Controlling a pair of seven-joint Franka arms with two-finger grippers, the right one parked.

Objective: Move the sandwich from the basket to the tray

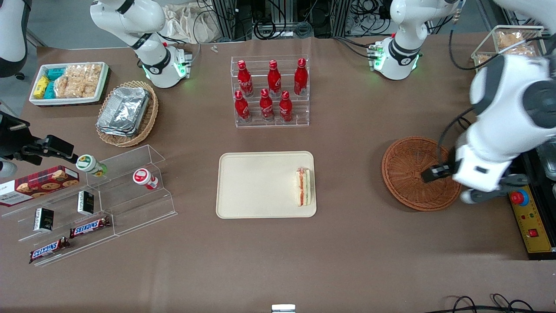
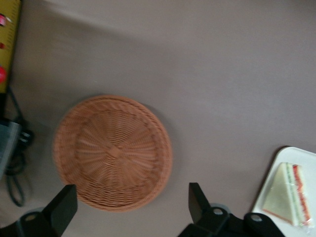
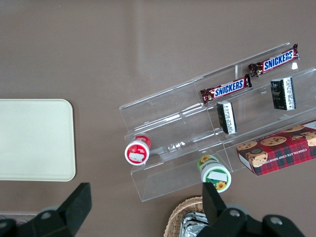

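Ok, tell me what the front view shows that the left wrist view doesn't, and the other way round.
Only the front view shows the cola bottles, the foil containers and the snack shelves toward the parked arm's end. The left wrist view more clearly shows the gripper with fingers spread, holding nothing. Both show the empty basket and the sandwich lying on the tray.
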